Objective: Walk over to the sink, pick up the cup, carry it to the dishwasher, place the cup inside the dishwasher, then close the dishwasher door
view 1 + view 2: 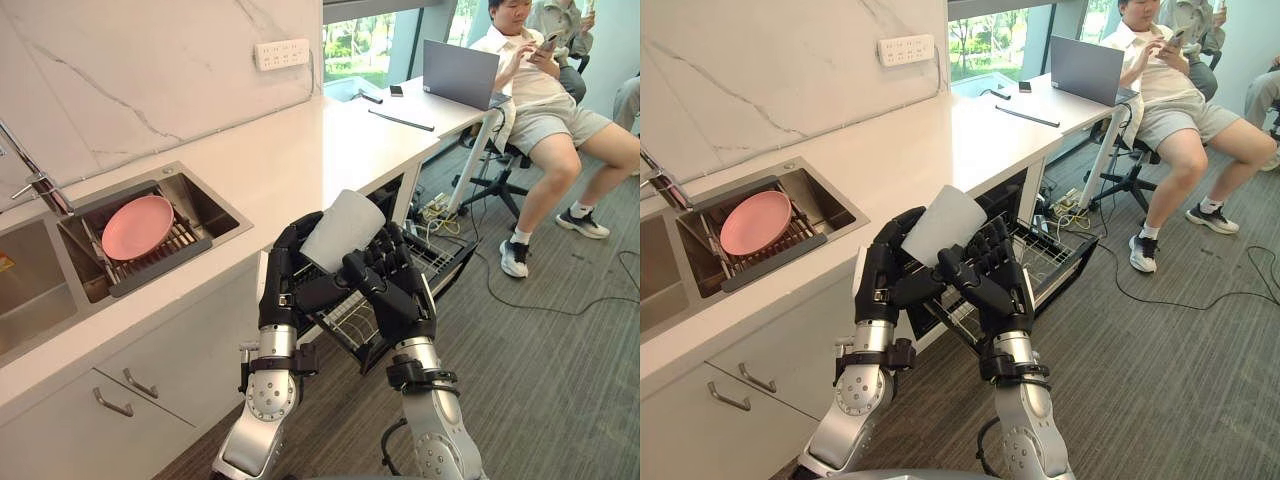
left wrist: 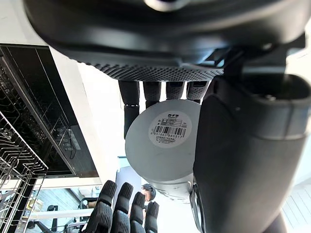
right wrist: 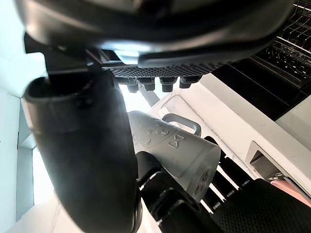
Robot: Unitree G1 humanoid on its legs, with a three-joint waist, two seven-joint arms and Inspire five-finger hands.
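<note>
Left robot hand (image 1: 284,268) is clamping the cup (image 1: 343,230), with fingers curling round it and thumb pressing on its wall, and right robot hand is open beside it. The cup is hanging tilted in the air between them. Its base is facing the left wrist, and the left wrist view is showing a label stuck on it. The cup handle (image 3: 182,124) is showing in the right wrist view.

Just below and beyond the hands, the dishwasher rack (image 1: 445,258) is sitting pulled out of the open dishwasher (image 1: 392,195) under the worktop (image 1: 300,150).

To the robot's left, a pink plate (image 1: 137,226) is lying on a drain rack in the sink (image 1: 218,212).

At the far end of the worktop a laptop (image 1: 460,72) is standing open. A person (image 1: 540,95) is sitting beside it, holding a phone.
</note>
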